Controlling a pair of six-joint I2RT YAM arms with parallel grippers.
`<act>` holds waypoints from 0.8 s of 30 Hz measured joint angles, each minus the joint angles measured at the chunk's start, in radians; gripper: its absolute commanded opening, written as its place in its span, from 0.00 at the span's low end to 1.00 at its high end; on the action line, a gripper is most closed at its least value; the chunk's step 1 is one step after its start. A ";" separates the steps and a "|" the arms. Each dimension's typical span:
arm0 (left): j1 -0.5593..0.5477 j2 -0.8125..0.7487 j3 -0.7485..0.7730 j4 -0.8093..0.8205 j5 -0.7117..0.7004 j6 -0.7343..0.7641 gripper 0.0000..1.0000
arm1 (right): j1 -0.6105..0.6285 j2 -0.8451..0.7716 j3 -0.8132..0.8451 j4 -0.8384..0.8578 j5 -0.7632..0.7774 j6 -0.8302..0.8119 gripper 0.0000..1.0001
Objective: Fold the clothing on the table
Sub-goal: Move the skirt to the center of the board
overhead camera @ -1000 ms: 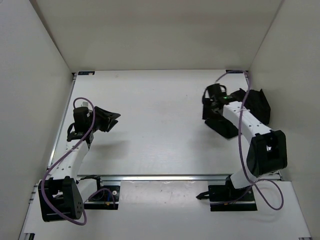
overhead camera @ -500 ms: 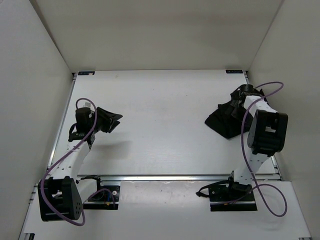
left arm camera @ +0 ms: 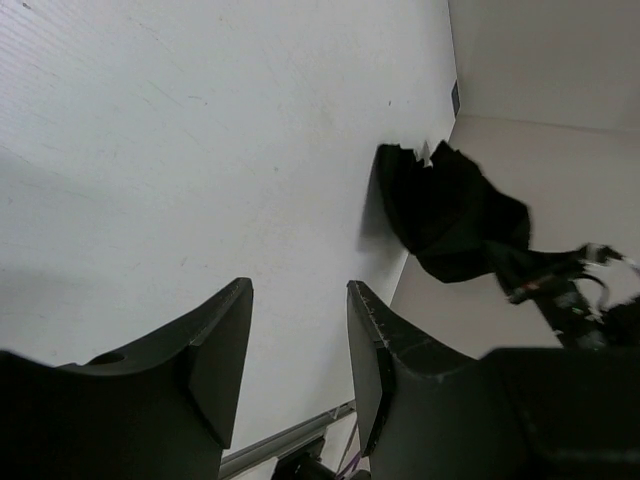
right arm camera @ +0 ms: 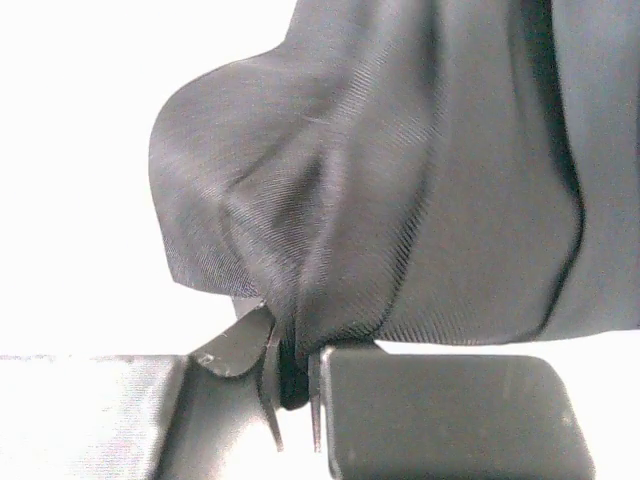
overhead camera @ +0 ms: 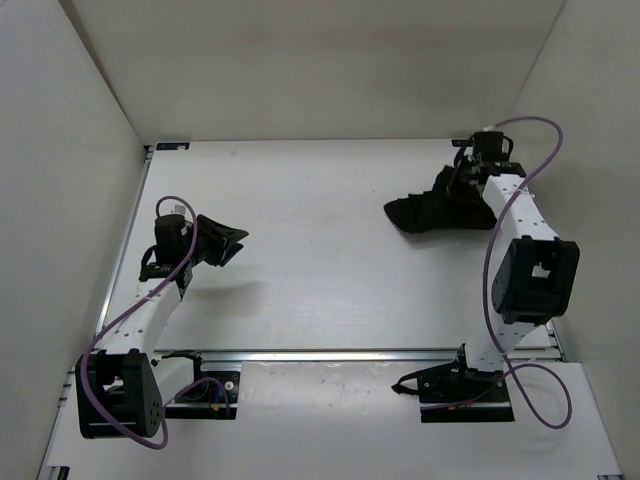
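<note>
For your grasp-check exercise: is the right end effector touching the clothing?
Touching. The right wrist view shows the right end effector shut on a fold of the clothing.

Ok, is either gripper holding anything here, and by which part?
The right gripper pinches the black clothing by a bunched fold of fabric; the left gripper is open and holds nothing.
</note>
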 measured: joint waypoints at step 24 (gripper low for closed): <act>-0.208 0.000 0.027 -0.133 0.023 0.124 0.66 | 0.647 -0.524 -0.621 0.068 -0.052 0.217 0.64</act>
